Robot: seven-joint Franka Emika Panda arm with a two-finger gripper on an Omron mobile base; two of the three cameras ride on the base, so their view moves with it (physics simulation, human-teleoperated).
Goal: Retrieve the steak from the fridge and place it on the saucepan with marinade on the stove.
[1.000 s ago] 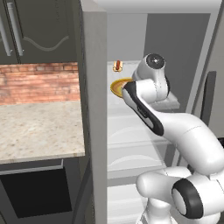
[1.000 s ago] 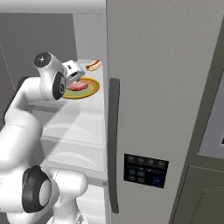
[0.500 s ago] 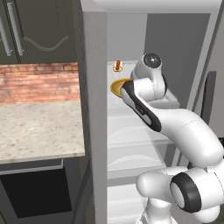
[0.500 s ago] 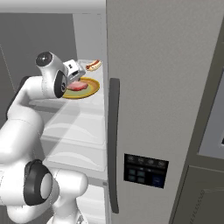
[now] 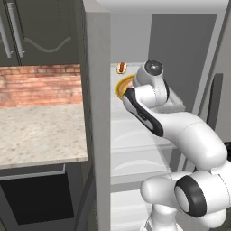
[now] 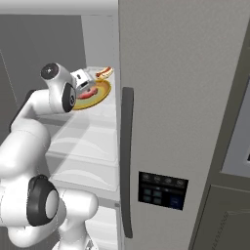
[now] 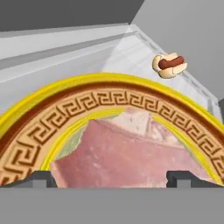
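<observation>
Fridge (image 6: pixel 185 97) open. Steak (image 7: pixel 127 153) on plate (image 7: pixel 52 127), upper glass shelf (image 7: pixel 65 57). Fingers (image 7: pixel 43 178) spread wide, flanking steak. Hot dog (image 7: pixel 169 64) at 1 o'clock.

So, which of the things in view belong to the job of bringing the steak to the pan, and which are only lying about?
Belong to the job:
- steak, on the plate
- fridge, door open
- gripper, jaws open over the steak

Only lying about:
- yellow plate under the steak
- small red-and-white item behind the plate
- stone counter
- brick wall
</observation>
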